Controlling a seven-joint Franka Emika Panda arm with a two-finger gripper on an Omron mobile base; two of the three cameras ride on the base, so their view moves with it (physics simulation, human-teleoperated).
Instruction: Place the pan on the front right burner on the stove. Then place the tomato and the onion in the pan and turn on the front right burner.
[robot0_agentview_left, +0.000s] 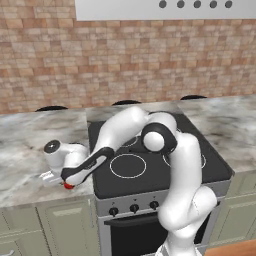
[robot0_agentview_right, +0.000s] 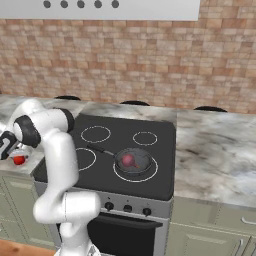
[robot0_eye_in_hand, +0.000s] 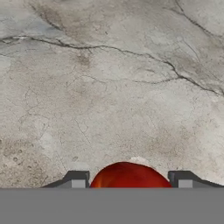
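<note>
Tomato (robot0_eye_in_hand: 129, 175) between claw (robot0_eye_in_hand: 131, 179) fingertips, contact unclear.

Onion (robot0_agentview_right: 128, 160) in pan (robot0_agentview_right: 142, 162); tomato (robot0_agentview_right: 19, 160) on counter (robot0_agentview_right: 210, 145) left.

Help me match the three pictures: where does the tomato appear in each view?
Left base view: the tomato peeks out red under the gripper, on the counter left of the stove.
Right base view: at the far left edge, on the counter beside the stove's front left corner.
Hand view: bottom centre, between the two fingertips.
Shared landmark: the marbled counter it lies on.
</note>
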